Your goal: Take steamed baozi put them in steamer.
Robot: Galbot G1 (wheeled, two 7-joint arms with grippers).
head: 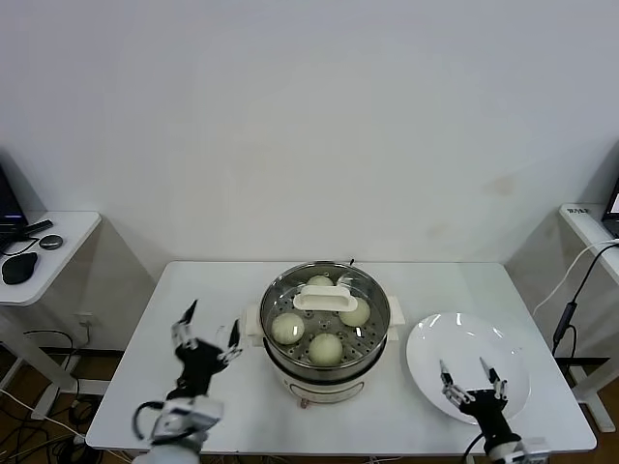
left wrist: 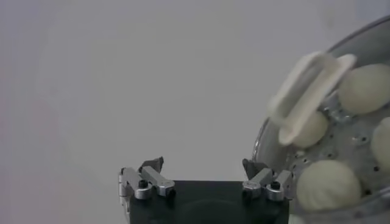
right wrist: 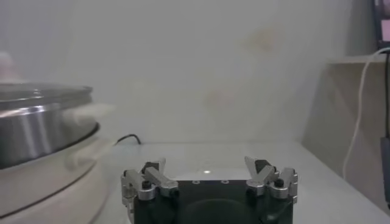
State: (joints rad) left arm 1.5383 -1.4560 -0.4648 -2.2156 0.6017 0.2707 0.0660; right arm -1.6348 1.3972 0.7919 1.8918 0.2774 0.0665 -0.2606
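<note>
The steel steamer [head: 329,372] stands mid-table with its glass lid [head: 290,285] and white lid handle [head: 324,298] on top. Under the lid lie several cream baozi: one at the left [head: 287,329], one at the front [head: 326,348], one at the right [head: 355,313], one at the back [head: 320,282]. My left gripper [head: 207,332] is open and empty, just left of the steamer. The left wrist view shows the lid handle [left wrist: 308,91] and baozi [left wrist: 328,184]. My right gripper [head: 468,373] is open and empty over the white plate [head: 455,338].
The empty plate sits right of the steamer. The steamer's steel wall [right wrist: 30,131] shows in the right wrist view. A side desk with a mouse [head: 17,268] stands far left. A cable [head: 571,280] hangs at the right, beside another desk edge.
</note>
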